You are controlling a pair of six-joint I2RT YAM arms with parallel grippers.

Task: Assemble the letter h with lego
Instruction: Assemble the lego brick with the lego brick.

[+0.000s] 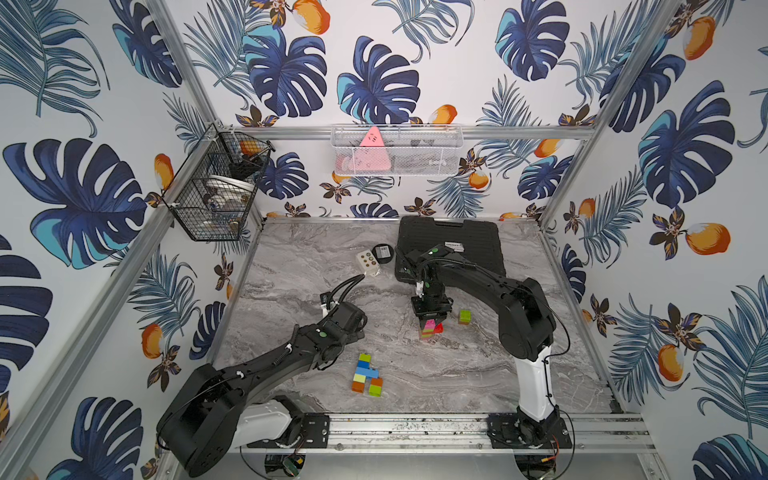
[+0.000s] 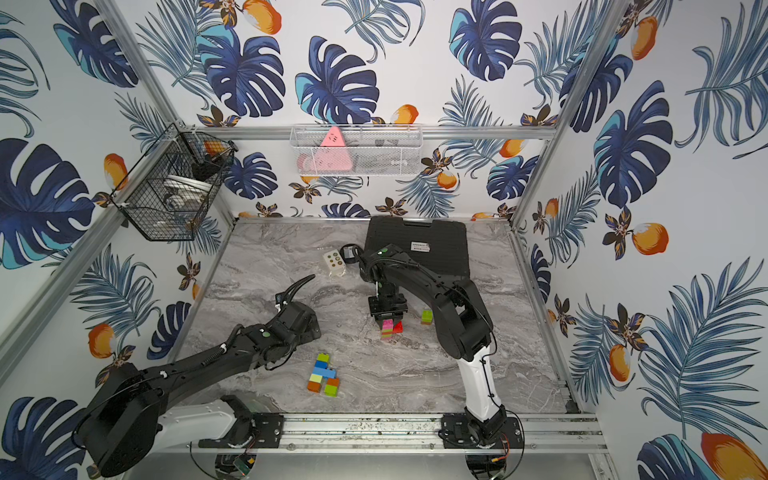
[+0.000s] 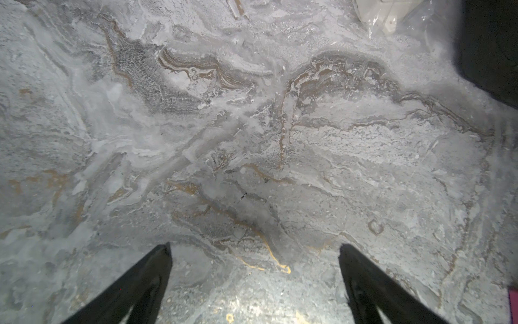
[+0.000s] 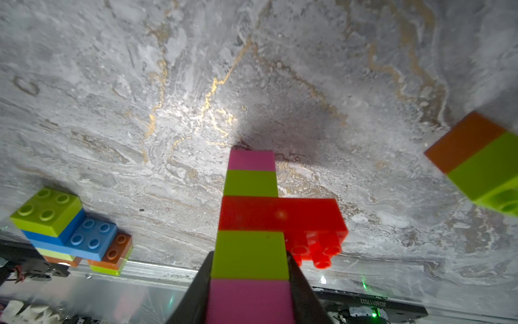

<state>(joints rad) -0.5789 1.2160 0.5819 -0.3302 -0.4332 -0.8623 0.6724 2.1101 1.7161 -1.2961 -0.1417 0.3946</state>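
My right gripper (image 4: 250, 258) is shut on the upper bricks of a lego column (image 4: 250, 182) stacked pink, lime, red, lime, pink. The column's far pink end meets the marble table, and the long red brick (image 4: 308, 213) sticks out to one side. Both top views show this column (image 1: 430, 328) (image 2: 388, 329) mid-table under the right gripper (image 1: 431, 318). A flat cluster of lime, blue, light blue and orange lego (image 1: 366, 376) (image 4: 70, 232) lies nearer the front. A lime-and-orange pair (image 1: 465, 316) (image 4: 482, 162) sits just right of the column. My left gripper (image 3: 253, 248) is open over bare marble, left of the column.
A black case (image 1: 449, 245) lies at the back of the table. A white card with dots (image 1: 368, 262) and a round black object (image 1: 382, 252) lie left of the case. Wire baskets (image 1: 397, 149) hang on the walls. The front edge carries an aluminium rail (image 1: 407, 428).
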